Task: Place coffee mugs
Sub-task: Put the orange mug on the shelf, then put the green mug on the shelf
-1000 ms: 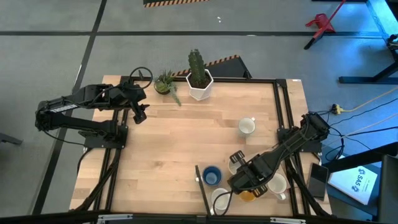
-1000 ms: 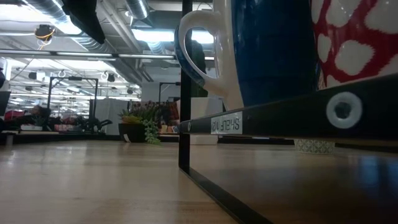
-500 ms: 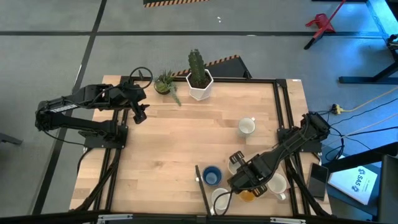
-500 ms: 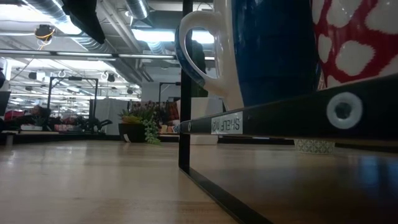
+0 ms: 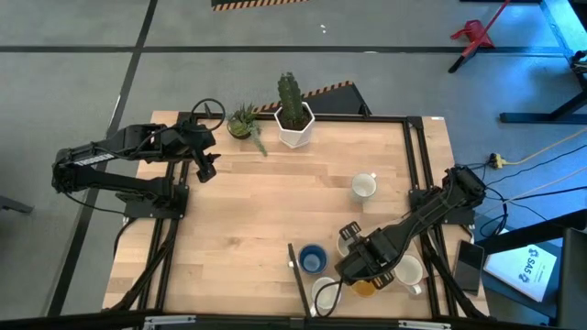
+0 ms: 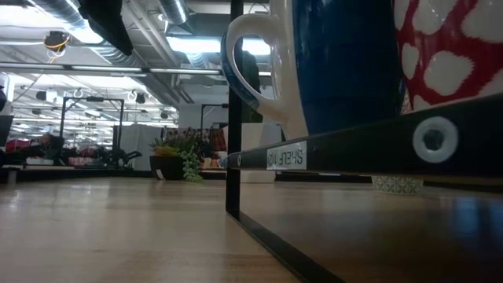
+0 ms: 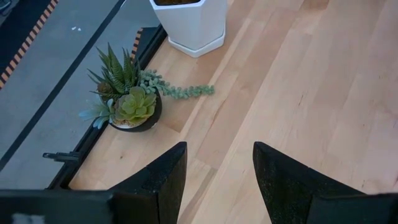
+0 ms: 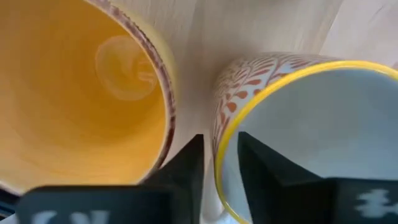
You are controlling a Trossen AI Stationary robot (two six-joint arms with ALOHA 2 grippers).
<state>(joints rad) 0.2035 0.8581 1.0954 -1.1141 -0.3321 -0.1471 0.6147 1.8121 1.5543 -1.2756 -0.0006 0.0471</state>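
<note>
Near the table's near right corner stands a cluster of mugs: a dark blue mug [image 5: 313, 259], a white mug [image 5: 324, 293], an orange mug [image 5: 366, 288] and a cream mug [image 5: 409, 272]. Another white mug [image 5: 364, 186] stands alone farther back. My right gripper [image 5: 361, 270] hangs over the cluster and hides the mug beneath it. In the right wrist view it [image 8: 219, 165] straddles the wall of a white mug with a yellow rim and red leaf pattern [image 8: 298, 118], beside the orange mug [image 8: 81, 93]. My left gripper [image 7: 217, 180] waits open near the far left corner. My right gripper is opening at the patterned mug's rim [image 8: 217, 155], on the side facing the orange mug. One finger [image 8: 261, 165] is inside the mug and the other finger [image 8: 186, 165] outside, between the two mugs. The fingers come from above, pointing down. The mug stands upright.
A white hexagonal cactus pot [image 5: 294, 124] and a small succulent pot [image 5: 242, 122] stand at the far edge. A black frame [image 5: 413, 165] borders the table. In the low view a black shelf [image 6: 346, 145] carries the blue mug [image 6: 338, 63] and a red-and-white mug [image 6: 452, 47].
</note>
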